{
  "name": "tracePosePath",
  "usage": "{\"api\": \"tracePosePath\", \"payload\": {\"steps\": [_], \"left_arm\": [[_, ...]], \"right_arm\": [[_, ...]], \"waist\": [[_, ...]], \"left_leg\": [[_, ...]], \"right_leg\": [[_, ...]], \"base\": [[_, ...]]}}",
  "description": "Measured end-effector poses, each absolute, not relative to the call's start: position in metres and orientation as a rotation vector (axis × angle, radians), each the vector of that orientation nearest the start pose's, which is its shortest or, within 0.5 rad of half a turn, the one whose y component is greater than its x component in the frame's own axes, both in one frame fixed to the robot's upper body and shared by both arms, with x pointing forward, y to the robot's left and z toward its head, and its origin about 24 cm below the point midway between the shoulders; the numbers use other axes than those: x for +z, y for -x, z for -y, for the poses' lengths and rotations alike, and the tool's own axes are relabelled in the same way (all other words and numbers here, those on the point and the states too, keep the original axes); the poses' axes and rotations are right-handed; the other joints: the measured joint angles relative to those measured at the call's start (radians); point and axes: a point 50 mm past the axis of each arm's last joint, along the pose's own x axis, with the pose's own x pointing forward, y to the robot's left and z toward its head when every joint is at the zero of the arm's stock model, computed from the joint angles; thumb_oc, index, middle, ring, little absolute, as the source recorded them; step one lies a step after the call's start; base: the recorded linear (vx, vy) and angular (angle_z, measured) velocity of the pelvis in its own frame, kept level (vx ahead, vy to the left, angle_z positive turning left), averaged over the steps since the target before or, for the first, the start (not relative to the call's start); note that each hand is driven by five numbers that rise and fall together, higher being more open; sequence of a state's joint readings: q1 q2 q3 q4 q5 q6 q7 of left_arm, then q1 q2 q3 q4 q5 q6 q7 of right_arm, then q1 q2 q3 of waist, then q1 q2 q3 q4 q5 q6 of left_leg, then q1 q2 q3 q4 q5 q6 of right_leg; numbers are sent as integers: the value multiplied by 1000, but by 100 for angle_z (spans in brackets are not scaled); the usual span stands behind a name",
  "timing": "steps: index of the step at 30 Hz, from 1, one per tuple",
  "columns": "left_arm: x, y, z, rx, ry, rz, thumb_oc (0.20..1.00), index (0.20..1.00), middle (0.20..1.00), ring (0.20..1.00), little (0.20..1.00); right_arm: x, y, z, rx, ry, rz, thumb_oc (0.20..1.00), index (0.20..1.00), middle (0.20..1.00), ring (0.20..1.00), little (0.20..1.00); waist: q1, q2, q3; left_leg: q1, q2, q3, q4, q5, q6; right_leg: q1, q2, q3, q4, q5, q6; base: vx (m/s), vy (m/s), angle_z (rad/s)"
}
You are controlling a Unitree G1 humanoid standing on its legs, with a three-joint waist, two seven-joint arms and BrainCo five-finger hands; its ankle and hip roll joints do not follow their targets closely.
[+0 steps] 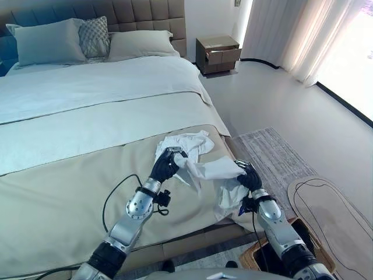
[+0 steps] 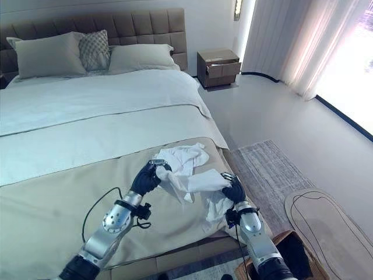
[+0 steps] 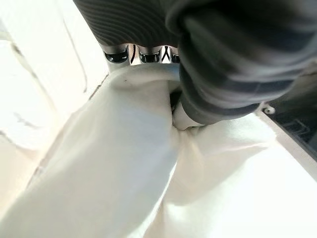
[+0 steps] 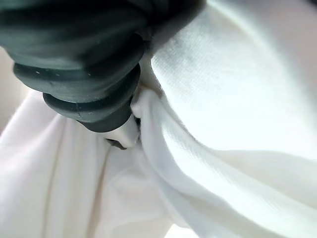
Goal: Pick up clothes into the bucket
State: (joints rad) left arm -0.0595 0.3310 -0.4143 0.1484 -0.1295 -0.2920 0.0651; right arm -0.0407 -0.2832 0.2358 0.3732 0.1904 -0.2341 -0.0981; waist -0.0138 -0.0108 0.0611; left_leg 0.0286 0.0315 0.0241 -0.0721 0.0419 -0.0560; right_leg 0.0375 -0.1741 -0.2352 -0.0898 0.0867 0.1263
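A white garment (image 1: 198, 160) lies crumpled at the near right corner of the bed (image 1: 70, 192), part of it hanging over the edge. My left hand (image 1: 165, 167) is shut on its left part, fingers (image 3: 148, 53) curled into the cloth (image 3: 114, 163). My right hand (image 1: 249, 177) is shut on the right part, and the white cloth (image 4: 223, 114) bunches against its thumb (image 4: 124, 131). A stretch of fabric runs lifted between the two hands. The bucket, a brown basket (image 1: 265, 256), stands on the floor below my right arm, with something dark inside.
The bed has a beige cover, pale sheets and pillows (image 1: 49, 41) at the headboard. A nightstand (image 1: 217, 53) with an open drawer stands at the far right. A grey rug (image 1: 274, 157) lies beside the bed. Curtains (image 1: 291, 32) hang along the right wall.
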Motion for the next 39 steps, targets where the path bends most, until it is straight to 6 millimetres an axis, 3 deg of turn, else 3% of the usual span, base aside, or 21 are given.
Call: {"api": "tracePosePath", "payload": {"steps": [3, 5, 11, 13, 14, 17, 19, 21, 23, 24, 25, 26, 28, 31, 36, 39], "left_arm": [[-16, -236, -119, -373, -208, -89, 1000, 1000, 1000, 1000, 1000], [-30, -228, -115, -418, -254, -145, 1000, 1000, 1000, 1000, 1000], [-35, -224, -116, -438, -304, -142, 1000, 1000, 1000, 1000, 1000], [-53, -218, -140, -395, -388, -249, 1000, 1000, 1000, 1000, 1000], [-62, -212, -160, -382, -457, -317, 1000, 1000, 1000, 1000, 1000], [-70, -198, -194, -402, -585, -411, 1000, 1000, 1000, 1000, 1000], [-69, -194, -210, -373, -594, -439, 1000, 1000, 1000, 1000, 1000], [-66, -195, -219, -322, -541, -449, 1000, 1000, 1000, 1000, 1000], [-57, -195, -220, -306, -439, -426, 1000, 1000, 1000, 1000, 1000], [-50, -197, -221, -305, -389, -395, 1000, 1000, 1000, 1000, 1000], [-43, -195, -226, -317, -337, -387, 1000, 1000, 1000, 1000, 1000], [-38, -194, -228, -329, -311, -379, 1000, 1000, 1000, 1000, 1000], [-34, -195, -219, -354, -196, -354, 1000, 1000, 1000, 1000, 1000], [-32, -200, -201, -341, -10, -305, 1000, 1000, 1000, 1000, 1000], [-13, -231, -175, -336, 84, -182, 1000, 1000, 1000, 1000, 1000], [10, -254, -168, -363, 69, -97, 1000, 1000, 1000, 1000, 1000]], "right_arm": [[-17, -243, 181, 26, 126, -150, 200, 200, 200, 200, 200], [-21, -240, 183, 13, 127, -169, 200, 200, 200, 200, 200], [-28, -228, 203, -94, 86, -206, 200, 200, 200, 200, 200], [-19, -228, 236, -278, 49, -172, 200, 200, 200, 200, 200], [-10, -229, 258, -381, 52, -139, 200, 200, 200, 200, 200], [10, -233, 287, -488, 96, -78, 200, 200, 200, 200, 200], [19, -243, 287, -494, 83, -40, 200, 200, 200, 200, 200], [21, -248, 282, -477, 63, -30, 200, 200, 200, 200, 200], [20, -248, 282, -473, 62, -35, 200, 200, 200, 200, 200], [19, -247, 282, -475, 63, -39, 200, 200, 200, 200, 200], [19, -249, 278, -465, 54, -40, 200, 200, 200, 200, 200], [20, -252, 275, -458, 49, -36, 200, 200, 200, 200, 200], [27, -259, 275, -454, 52, -10, 200, 200, 200, 200, 200], [24, -257, 275, -446, 59, -35, 200, 200, 200, 200, 200], [19, -260, 268, -431, 66, -58, 200, 200, 200, 200, 200], [18, -273, 258, -425, 51, -64, 200, 200, 200, 200, 200]], "waist": [[-10, -3, 1], [-27, -6, 3], [-49, -9, 7], [-52, -4, 13], [-76, -2, 20], [-88, -3, 54], [-78, -6, 84], [-72, -1, 106], [-55, 16, 116], [-49, 7, 112], [-39, -21, 104], [-28, -32, 103], [-37, 27, 126], [-38, 67, 114], [-48, 60, 129], [-52, 34, 195]], "left_leg": [[-1, -2, 6, -3, 0, 0], [-1, -3, 13, -5, 0, 0], [3, -9, 44, -10, -4, 6], [14, -14, 63, -14, -8, 12], [14, -24, 82, -15, -11, 17], [34, -33, 124, -14, -15, 25], [57, -21, 186, -14, -17, 27], [78, -10, 226, -14, -23, 39], [81, 9, 256, -8, -28, 45], [82, 15, 250, -5, -43, 60], [83, 3, 265, -12, -41, 50], [83, 1, 272, -13, -34, 35], [79, 43, 274, -7, -23, 23], [53, 71, 279, 18, -18, 13], [-59, 96, 265, 109, -19, 11], [-156, 105, 213, 255, -22, 9]], "right_leg": [[-8, 1, 10, 0, -2, 3], [-11, -1, 12, 0, -3, 5], [-26, -6, 39, 0, 5, 10], [-36, -12, 65, 5, 7, 17], [-47, -15, 74, 12, 12, 22], [-86, -20, 111, 71, 11, 28], [-130, -31, 96, 126, 16, 34], [-131, -75, -21, 156, -6, 23], [-148, -133, -87, 254, -15, 38], [-142, -161, -105, 284, -19, 46], [-116, -206, -152, 268, -20, 49], [-106, -202, -153, 233, -44, 75], [-98, -153, -155, 203, -26, 68], [-98, -114, -144, 159, -21, 61], [-173, -102, -140, 172, -17, 41], [-223, -111, -121, 233, -46, 8]], "base": [[-23, 37, -8], [-28, 54, -5], [-44, 86, -17], [-46, 108, -31], [-40, 111, -30], [-56, 95, -44], [-26, 20, -81], [-18, -53, -60], [-16, -49, -38], [4, -67, -37], [14, -69, -42], [-2, -132, -31], [-28, -154, -23], [-31, -208, -21], [-116, -204, -1], [-191, -150, 2]]}}
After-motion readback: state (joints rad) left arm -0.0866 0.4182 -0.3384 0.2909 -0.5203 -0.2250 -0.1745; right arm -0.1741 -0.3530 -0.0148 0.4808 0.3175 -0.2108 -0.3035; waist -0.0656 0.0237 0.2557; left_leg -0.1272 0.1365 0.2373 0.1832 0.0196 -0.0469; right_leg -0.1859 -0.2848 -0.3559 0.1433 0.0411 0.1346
